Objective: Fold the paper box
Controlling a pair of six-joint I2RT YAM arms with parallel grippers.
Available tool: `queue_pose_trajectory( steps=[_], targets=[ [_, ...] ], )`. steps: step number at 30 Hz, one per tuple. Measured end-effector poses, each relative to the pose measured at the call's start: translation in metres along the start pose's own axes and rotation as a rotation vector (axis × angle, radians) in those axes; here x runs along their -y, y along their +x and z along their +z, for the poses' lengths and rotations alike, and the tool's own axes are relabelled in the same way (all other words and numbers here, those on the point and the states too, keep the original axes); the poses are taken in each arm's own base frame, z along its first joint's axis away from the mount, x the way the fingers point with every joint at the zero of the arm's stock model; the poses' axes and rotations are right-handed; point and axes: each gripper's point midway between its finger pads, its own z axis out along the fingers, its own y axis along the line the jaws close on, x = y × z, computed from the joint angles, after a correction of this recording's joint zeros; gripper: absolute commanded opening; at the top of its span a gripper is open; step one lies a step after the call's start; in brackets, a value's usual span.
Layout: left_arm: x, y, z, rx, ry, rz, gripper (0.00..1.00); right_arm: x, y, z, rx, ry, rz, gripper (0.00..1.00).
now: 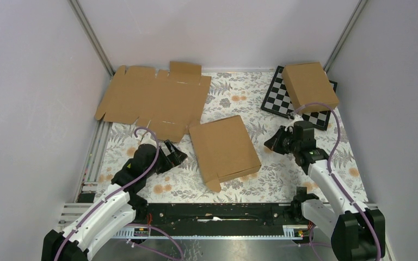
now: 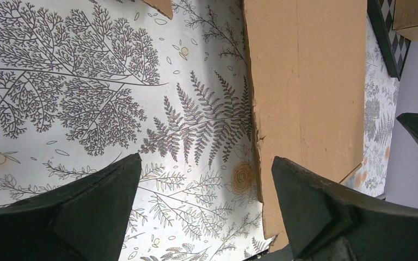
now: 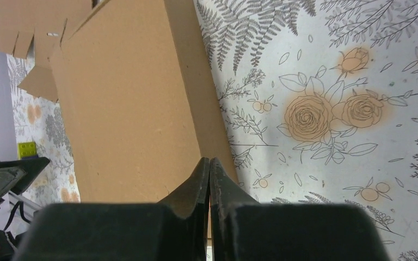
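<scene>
The paper box [image 1: 224, 148] lies closed and flat on the floral mat in the middle, with a small tab sticking out at its near left corner [image 1: 213, 185]. My left gripper [image 1: 177, 155] is open and empty just left of the box. In the left wrist view the gripper [image 2: 207, 174] is low over the mat, with the box's edge [image 2: 305, 81] by the right finger. My right gripper [image 1: 272, 142] is shut and empty just right of the box. In the right wrist view its closed tips [image 3: 209, 163] point at the box's side [image 3: 125, 109].
A wide flat cardboard sheet [image 1: 152, 100] lies at the back left. Another brown box [image 1: 309, 86] rests on a chessboard [image 1: 275, 100] at the back right. Grey walls close in the back and both sides.
</scene>
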Motion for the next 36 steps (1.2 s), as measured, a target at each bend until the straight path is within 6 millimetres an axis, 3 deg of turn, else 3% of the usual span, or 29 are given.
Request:
queue_pose_trajectory(
  steps=[8, 16, 29, 36],
  targets=[
    [0.003, -0.001, 0.001, 0.003, 0.015, 0.0, 0.99, -0.003, 0.014, 0.01, -0.075, -0.043, 0.016, 0.21],
    [0.002, 0.001, 0.004, -0.011, 0.007, 0.0, 0.99, -0.001, 0.019, 0.021, -0.112, -0.054, 0.027, 0.28],
    [0.001, 0.002, 0.005, -0.017, 0.0, -0.001, 0.99, -0.005, 0.035, 0.038, -0.198, -0.13, 0.055, 0.29],
    [0.0, 0.003, 0.005, -0.019, -0.002, -0.005, 0.99, -0.004, 0.039, 0.041, -0.217, -0.135, 0.062, 0.23]
  ],
)
